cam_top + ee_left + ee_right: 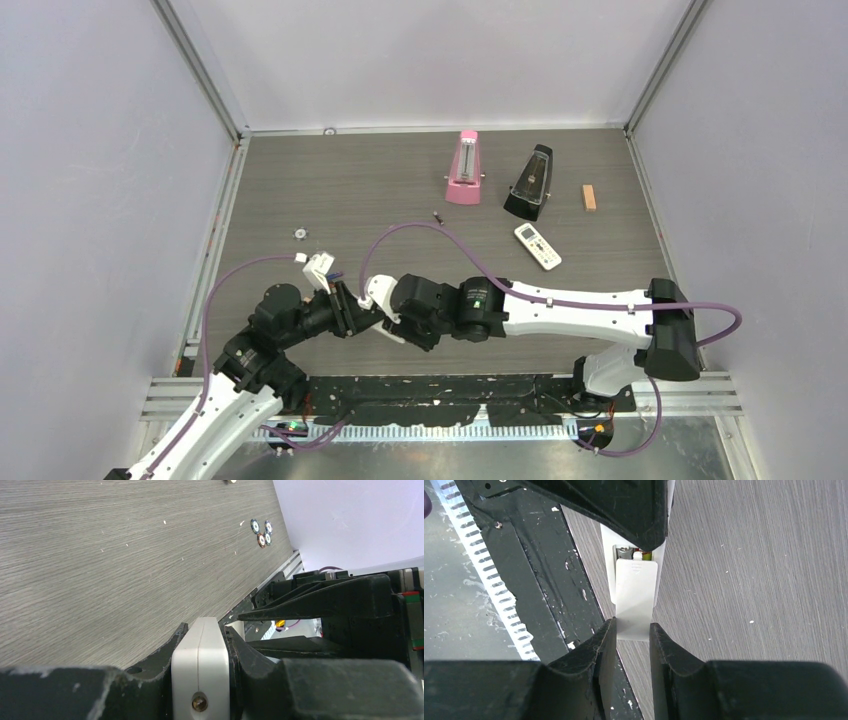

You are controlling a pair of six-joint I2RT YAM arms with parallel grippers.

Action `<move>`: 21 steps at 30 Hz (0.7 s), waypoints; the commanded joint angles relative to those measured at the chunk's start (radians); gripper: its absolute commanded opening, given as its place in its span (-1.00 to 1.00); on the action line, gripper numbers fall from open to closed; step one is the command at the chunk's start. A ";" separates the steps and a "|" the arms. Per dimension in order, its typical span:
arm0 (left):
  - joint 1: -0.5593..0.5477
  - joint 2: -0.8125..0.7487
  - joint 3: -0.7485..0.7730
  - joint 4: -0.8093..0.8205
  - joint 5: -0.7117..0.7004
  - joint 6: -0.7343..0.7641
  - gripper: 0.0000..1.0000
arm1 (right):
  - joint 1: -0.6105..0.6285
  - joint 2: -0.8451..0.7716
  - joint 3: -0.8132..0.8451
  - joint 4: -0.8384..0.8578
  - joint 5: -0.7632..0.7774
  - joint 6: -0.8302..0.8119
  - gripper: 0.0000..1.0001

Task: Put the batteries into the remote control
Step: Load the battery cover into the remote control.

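Grey wood-grain table [330,190] between white walls; far right stand a pink metronome [463,168], black metronome [530,183], orange block [589,197] and broader remote [537,246]; near left, my left gripper [203,626] clamps the remote control [200,670]; my right gripper [633,625] pinches its battery cover [636,587]; batteries [640,554] peep from the half-covered compartment [625,552].

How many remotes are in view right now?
2. A slim white remote is clamped in the left fingers, over the table's near-left part. A broader white remote lies on the table right of centre, by the black metronome. None seem hidden.
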 commanded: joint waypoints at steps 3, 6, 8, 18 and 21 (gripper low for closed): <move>0.000 -0.002 0.035 0.034 0.026 0.010 -1.00 | 0.006 0.004 0.057 0.030 0.022 -0.002 -0.45; 0.000 -0.007 0.036 0.032 0.022 0.012 -1.00 | 0.008 0.012 0.060 0.034 0.020 0.001 -0.44; 0.000 -0.010 0.037 0.030 0.022 0.012 -1.00 | 0.010 0.018 0.062 0.035 0.019 0.002 -0.45; 0.000 -0.016 0.056 0.014 0.014 0.005 -1.00 | 0.018 0.033 0.066 0.026 0.031 0.001 -0.44; 0.000 -0.018 0.058 0.013 0.015 0.005 -1.00 | 0.019 0.038 0.069 0.023 0.038 0.003 -0.44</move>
